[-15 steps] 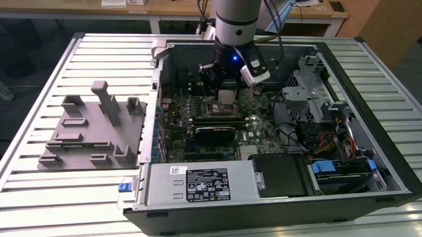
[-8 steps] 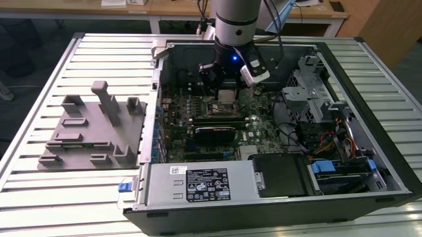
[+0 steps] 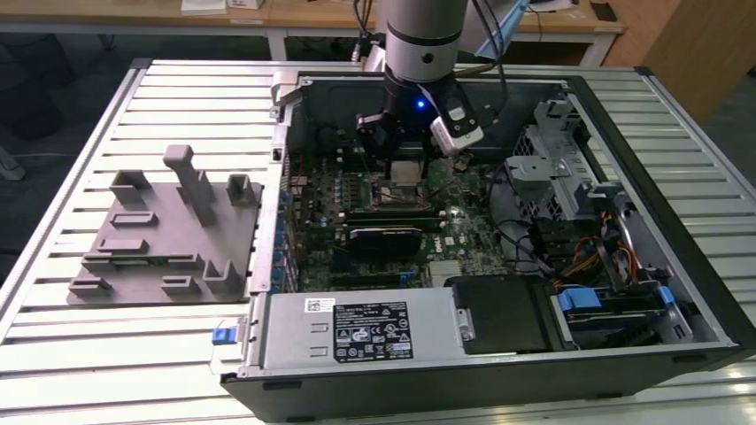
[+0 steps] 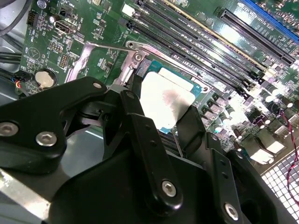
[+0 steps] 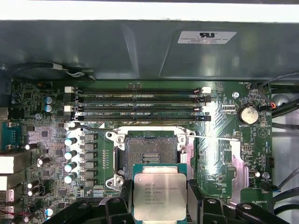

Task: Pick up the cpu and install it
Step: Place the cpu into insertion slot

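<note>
Install step: cpu (image 5: 160, 196) being held over open socket (image 5: 150, 150).
Being pinched edgewise by gripper (image 5: 159, 186); square alignment likely needed.

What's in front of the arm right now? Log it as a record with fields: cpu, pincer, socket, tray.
held item: cpu, silvery top facing up
grasp: pincer shut on the cpu's two opposite edges
socket: CPU socket open, contacts bare, nothing seated
location: inside the open computer case, above the motherboard
tray: grey plastic tray outside the case, at the exterior view's left
</note>
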Controlling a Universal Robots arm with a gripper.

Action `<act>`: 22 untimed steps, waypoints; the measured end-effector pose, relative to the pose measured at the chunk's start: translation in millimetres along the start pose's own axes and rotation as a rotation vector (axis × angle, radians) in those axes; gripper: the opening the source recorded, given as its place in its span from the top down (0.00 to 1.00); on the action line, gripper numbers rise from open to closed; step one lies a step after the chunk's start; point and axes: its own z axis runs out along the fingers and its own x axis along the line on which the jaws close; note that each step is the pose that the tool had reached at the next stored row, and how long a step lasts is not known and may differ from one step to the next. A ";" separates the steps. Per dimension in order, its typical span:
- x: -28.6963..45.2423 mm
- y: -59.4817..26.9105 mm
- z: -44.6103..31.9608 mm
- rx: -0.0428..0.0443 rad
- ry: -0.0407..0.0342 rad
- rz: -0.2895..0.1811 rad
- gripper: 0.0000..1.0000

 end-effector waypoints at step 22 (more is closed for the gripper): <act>0.0 0.0 0.2 0.0063 -0.0110 0.316 0.46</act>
